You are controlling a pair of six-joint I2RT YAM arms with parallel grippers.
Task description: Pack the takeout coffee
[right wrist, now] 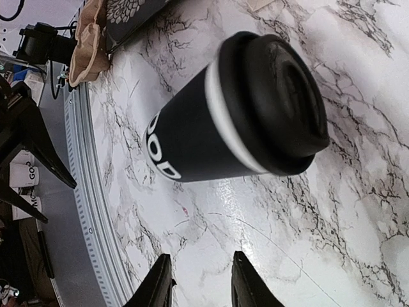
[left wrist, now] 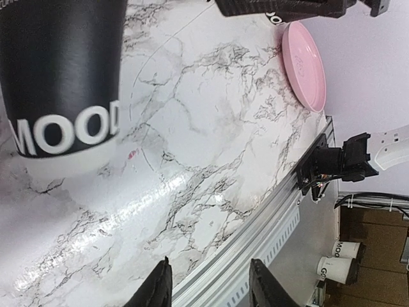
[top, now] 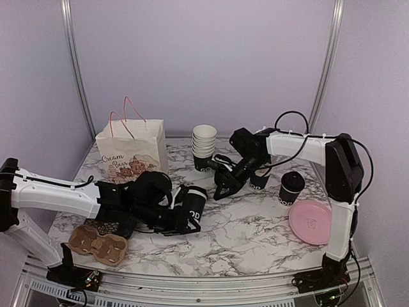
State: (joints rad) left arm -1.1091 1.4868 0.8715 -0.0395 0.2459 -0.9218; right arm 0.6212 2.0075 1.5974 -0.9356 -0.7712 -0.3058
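Black paper with a black lid: the takeout coffee cup (right wrist: 211, 128) is tilted over just left of centre in the overhead view, close against the head of your left arm. Your left gripper (left wrist: 209, 278) is spread with nothing between its fingers, and the cup sits at the upper left of that wrist view. Your right gripper (right wrist: 201, 272) is also parted and empty, with the cup above it in frame.

From overhead I can't quite tell whether a left finger touches the cup wall. If it does, a sideways pull could tip the cup further and pop the lid (right wrist: 281, 102). Both arms crowd this one cup, so closing in together risks a knock. The cardboard carrier (top: 99, 243) lies at lower left beyond the left wrist, so a carry there could snag.
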